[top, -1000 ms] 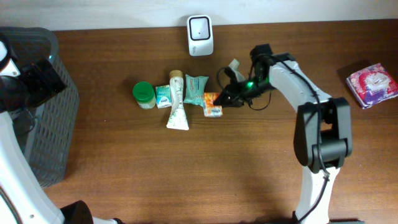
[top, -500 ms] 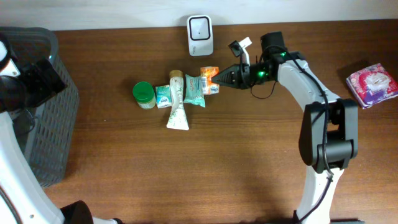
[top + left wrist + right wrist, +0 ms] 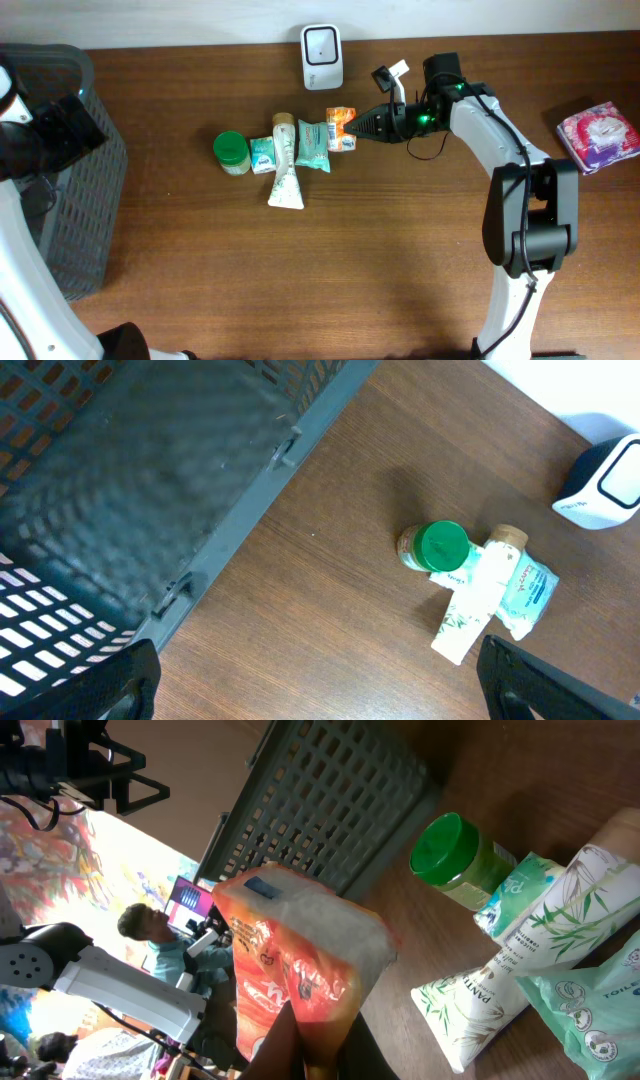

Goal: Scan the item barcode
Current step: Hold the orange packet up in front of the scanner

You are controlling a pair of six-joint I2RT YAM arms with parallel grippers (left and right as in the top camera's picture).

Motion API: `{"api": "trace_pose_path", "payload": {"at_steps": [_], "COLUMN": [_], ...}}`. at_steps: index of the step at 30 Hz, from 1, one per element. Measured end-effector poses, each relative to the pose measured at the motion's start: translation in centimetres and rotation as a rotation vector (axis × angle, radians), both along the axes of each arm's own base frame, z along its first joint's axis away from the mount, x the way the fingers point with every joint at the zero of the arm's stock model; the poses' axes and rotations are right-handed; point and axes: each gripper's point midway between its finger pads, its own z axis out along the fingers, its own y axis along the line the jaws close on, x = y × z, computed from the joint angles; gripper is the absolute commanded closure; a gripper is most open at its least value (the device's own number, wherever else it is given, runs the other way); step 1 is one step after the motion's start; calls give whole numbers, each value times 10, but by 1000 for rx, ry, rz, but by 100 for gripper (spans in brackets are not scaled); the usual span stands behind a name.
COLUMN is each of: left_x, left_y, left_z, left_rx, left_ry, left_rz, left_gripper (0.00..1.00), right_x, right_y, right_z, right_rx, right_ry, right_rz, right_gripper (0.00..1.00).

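Orange packet (image 3: 340,128) is seen overhead clenched in the right gripper (image 3: 354,126), near the white scanner (image 3: 322,43); scanning is judged not yet done. At the left wrist, the left gripper (image 3: 325,695) is spread wide, empty, beside the basket (image 3: 150,480). At the right wrist, the packet is pinched by its lower edge.

Reaches with the right arm (image 3: 520,190) from 5 o'clock up to 1 o'clock, forearm bent toward 9 o'clock. Pinches an orange packet (image 3: 337,123) in the right gripper (image 3: 353,127), jaws tight. Holds the left arm (image 3: 20,230) at 9 o'clock, left gripper (image 3: 315,665) spread wide, empty.
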Motion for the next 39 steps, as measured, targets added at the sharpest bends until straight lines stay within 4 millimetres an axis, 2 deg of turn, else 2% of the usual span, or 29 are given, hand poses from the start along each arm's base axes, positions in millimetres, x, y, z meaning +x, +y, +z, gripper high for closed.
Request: {"api": "trace_pose_path", "payload": {"at_steps": [16, 20, 21, 22, 23, 24, 25, 26, 28, 29, 31, 33, 35, 39], "left_x": [0, 0, 0, 0, 0, 0, 0, 0, 0, -1, -1, -1, 0, -1], "left_y": [0, 0, 0, 0, 0, 0, 0, 0, 0, 0, 0, 0, 0, 0], "left_z": [0, 0, 0, 0, 0, 0, 0, 0, 0, 0, 0, 0, 0, 0], "left_rx": [0, -1, 0, 0, 0, 0, 0, 0, 0, -1, -1, -1, 0, -1], "left_ry": [0, 1, 0, 0, 0, 0, 0, 0, 0, 2, 3, 3, 0, 3], "left_rz": [0, 0, 0, 0, 0, 0, 0, 0, 0, 0, 0, 0, 0, 0], "left_gripper": [1, 1, 1, 1, 1, 1, 1, 1, 1, 1, 1, 1, 1, 1], "right_x": [0, 3, 13, 24, 31, 41, 49, 66, 107, 139, 165, 177, 183, 210], "right_y": [0, 13, 16, 14, 12, 1, -16, -36, -53, -47, -25, -7, 1, 28], "right_z": [0, -2, -21, -50, -68, -95, -115, -116, -84, -52, -6, 20, 20, -7], "right_rx": [0, -26, -150, -328, -435, -623, -835, -1026, -1194, -1214, -1258, -1237, -1245, -1203], "right_ry": [2, -24, 52, 146, 187, 230, 225, 142, -115, -340, -694, -873, -977, -1216], "right_rz": [1, 12, -47, -150, -221, -344, -468, -598, -785, -887, -934, -942, -893, -806], "right_gripper": [96, 96, 96, 96, 96, 96, 96, 96, 96, 96, 96, 96, 96, 96]}}
